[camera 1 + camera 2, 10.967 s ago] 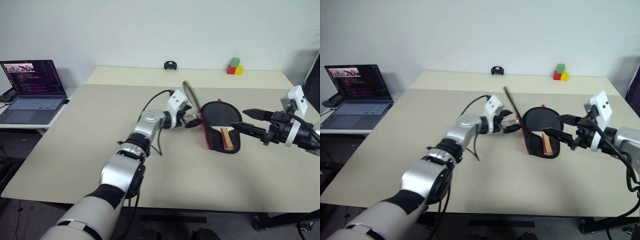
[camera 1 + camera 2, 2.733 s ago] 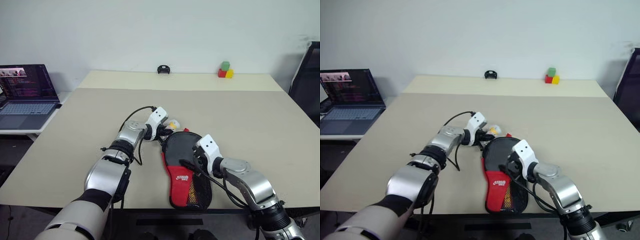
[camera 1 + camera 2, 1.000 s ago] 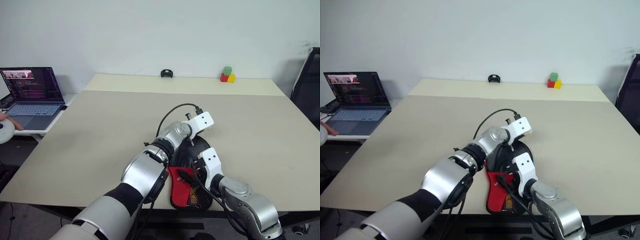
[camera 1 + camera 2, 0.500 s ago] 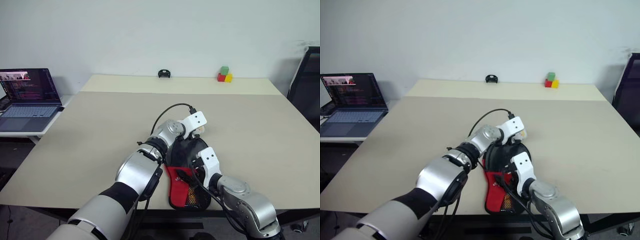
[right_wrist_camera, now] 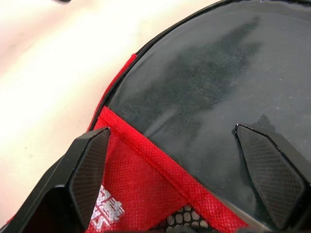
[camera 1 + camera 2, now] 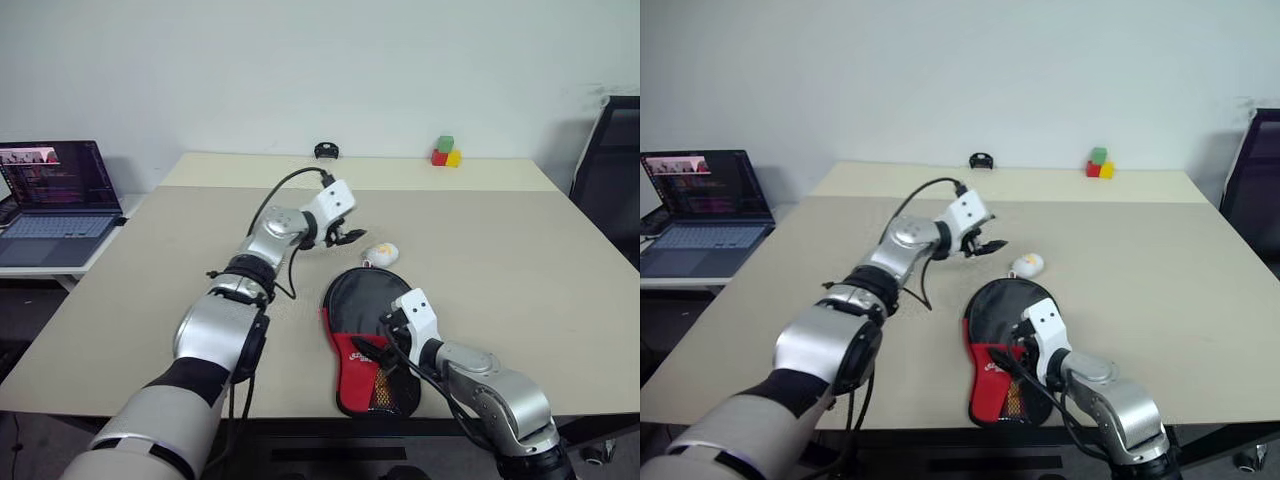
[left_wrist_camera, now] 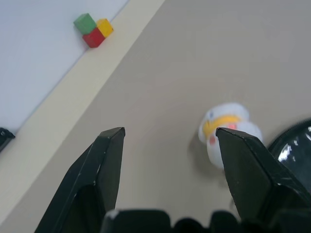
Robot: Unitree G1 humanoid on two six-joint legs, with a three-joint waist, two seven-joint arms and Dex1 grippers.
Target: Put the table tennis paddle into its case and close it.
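Silver arms, black claws (image 6: 347,237), white wrist housings

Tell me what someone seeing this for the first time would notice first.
Probably the case, red and black, lying closed at the table's near edge with the right pincer spread open over it. Just beyond it sits a small white toy with yellow on it, and the open left pincer hangs above the table near that toy.
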